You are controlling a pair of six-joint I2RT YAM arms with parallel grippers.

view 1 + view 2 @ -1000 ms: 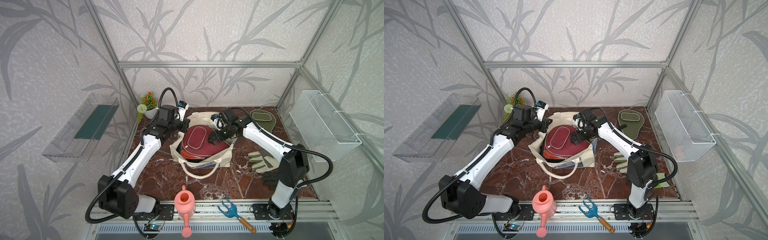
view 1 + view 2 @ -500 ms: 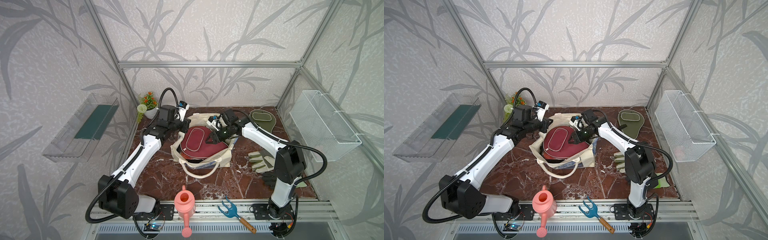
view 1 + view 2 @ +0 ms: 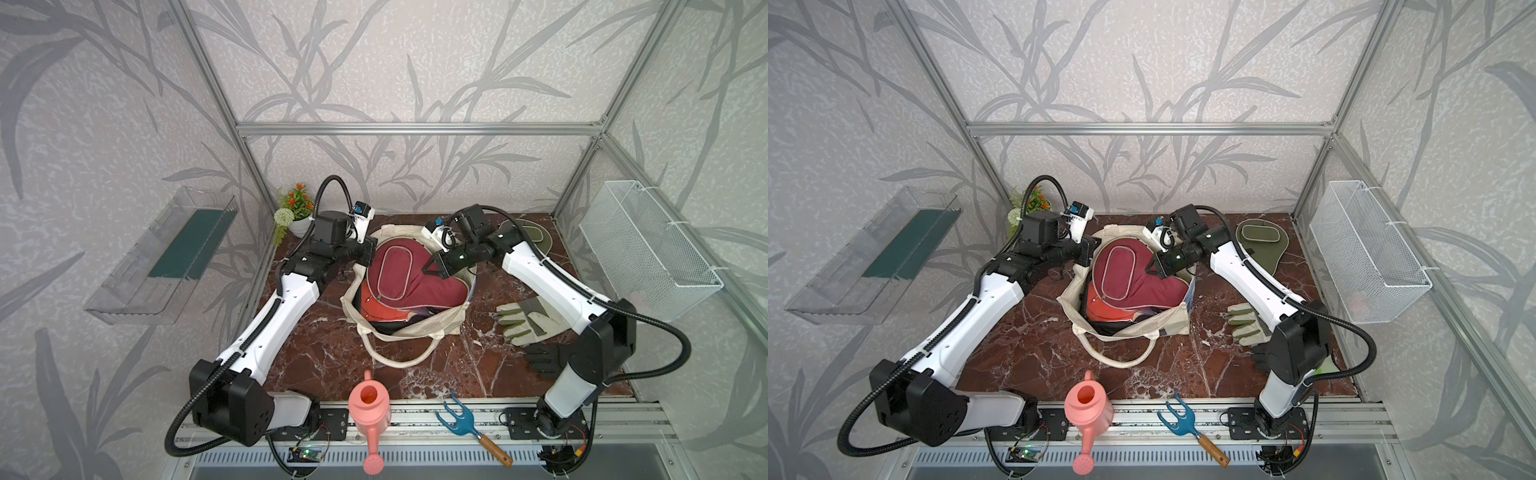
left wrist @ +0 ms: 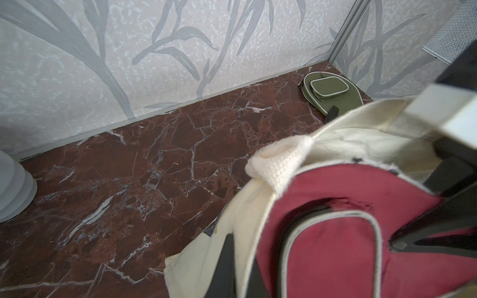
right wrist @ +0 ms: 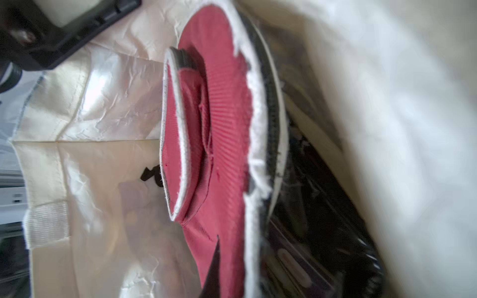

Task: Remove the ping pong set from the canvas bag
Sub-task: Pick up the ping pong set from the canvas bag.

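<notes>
The cream canvas bag point(image 3: 415, 332) point(image 3: 1142, 326) lies open mid-table. A maroon zip cover point(image 3: 399, 274) point(image 3: 1121, 274) sticks up out of its mouth, over a red-faced paddle point(image 3: 374, 307). My right gripper point(image 3: 430, 268) point(image 5: 232, 278) is shut on the maroon cover's point(image 5: 227, 129) edge; only one finger shows. My left gripper point(image 3: 368, 255) point(image 4: 242, 281) is shut on the bag's rim point(image 4: 278, 165) at the far left side. An olive cover point(image 3: 536, 239) point(image 4: 333, 95) lies on the table at the back right. Dark items point(image 5: 309, 232) lie deeper in the bag.
Gardening gloves point(image 3: 528, 318) and a black glove point(image 3: 544, 359) lie right of the bag under my right arm. A pink watering can point(image 3: 369, 409) and a blue hand fork point(image 3: 461, 419) sit at the front edge. A potted plant point(image 3: 295, 208) stands back left, a wire basket point(image 3: 648, 257) on the right wall.
My right gripper went from wide open to shut on the maroon cover's edge. My left gripper kept its hold on the bag rim and has not moved.
</notes>
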